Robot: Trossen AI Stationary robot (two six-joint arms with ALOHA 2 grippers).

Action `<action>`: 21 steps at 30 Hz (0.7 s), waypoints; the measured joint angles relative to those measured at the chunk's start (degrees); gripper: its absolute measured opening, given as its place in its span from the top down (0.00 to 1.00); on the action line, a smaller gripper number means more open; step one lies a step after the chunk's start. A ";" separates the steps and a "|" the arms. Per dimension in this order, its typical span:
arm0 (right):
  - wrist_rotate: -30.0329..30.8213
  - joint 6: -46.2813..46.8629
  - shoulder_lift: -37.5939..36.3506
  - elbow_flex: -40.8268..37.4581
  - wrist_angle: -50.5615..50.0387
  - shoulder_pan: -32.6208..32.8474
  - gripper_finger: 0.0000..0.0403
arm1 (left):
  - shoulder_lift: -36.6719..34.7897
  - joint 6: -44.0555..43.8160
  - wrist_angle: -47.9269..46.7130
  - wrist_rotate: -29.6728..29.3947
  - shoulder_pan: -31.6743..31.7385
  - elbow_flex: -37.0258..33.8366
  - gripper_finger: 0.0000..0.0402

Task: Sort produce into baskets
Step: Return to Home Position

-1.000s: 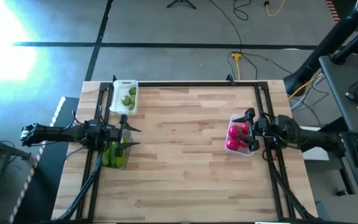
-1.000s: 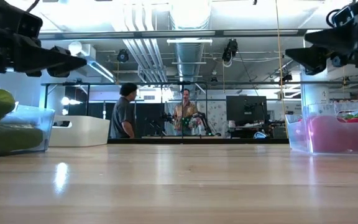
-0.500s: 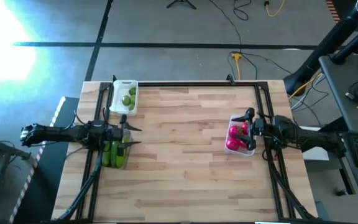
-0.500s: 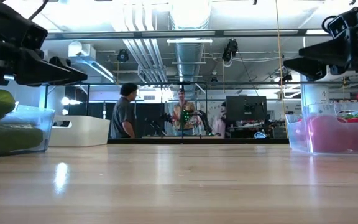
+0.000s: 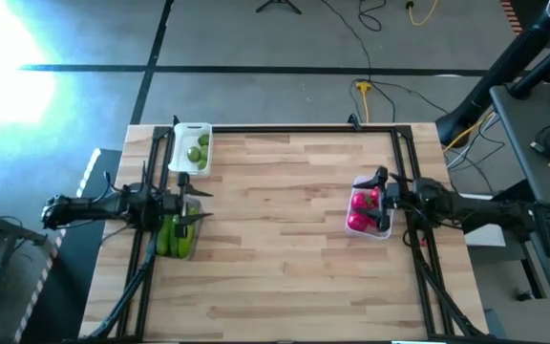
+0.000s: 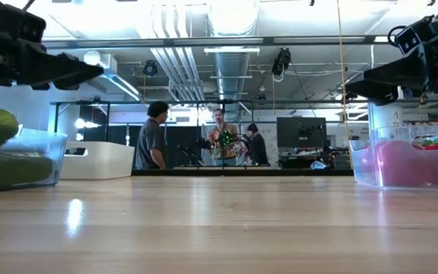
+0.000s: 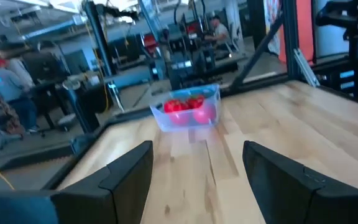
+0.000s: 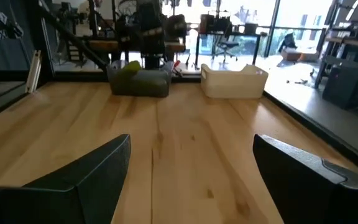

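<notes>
Red tomatoes fill a clear tub [image 5: 368, 212] at the table's right; it also shows in the left wrist view [image 7: 188, 111]. Green cucumbers lie in a clear tub [image 5: 176, 233] at the left, seen in the right wrist view [image 8: 139, 81]. Limes sit in a white tray [image 5: 192, 149] at the far left, seen in the right wrist view [image 8: 234, 81]. My left gripper [image 5: 195, 204] is open and empty above the cucumber tub. My right gripper [image 5: 380, 198] is open and empty above the tomato tub.
The wooden tabletop [image 5: 275, 229] lies bare between the tubs. Black frame rails run along the table's left, right and far edges [image 5: 294, 128]. People stand in the room beyond the far edge [image 6: 152, 137].
My left arm has barely moved. My right arm has lowered slightly. Both grippers stay open and empty.
</notes>
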 joint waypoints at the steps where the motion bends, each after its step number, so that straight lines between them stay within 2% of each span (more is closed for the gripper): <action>1: 0.02 0.06 0.60 0.00 -0.02 0.00 0.18 | -0.54 0.17 -0.01 0.00 0.00 0.00 0.42; 6: 0.31 -0.61 3.67 -0.02 0.11 0.00 0.18 | -0.95 -0.47 -0.03 -0.04 0.00 0.00 0.42; 13: 0.50 8.78 6.12 0.02 0.50 0.00 0.18 | -0.34 -9.26 -0.06 -0.09 0.00 0.00 0.42; 21: 0.54 10.36 6.10 0.33 0.32 0.00 0.18 | 0.75 -9.70 -0.10 -0.11 0.00 -0.02 0.42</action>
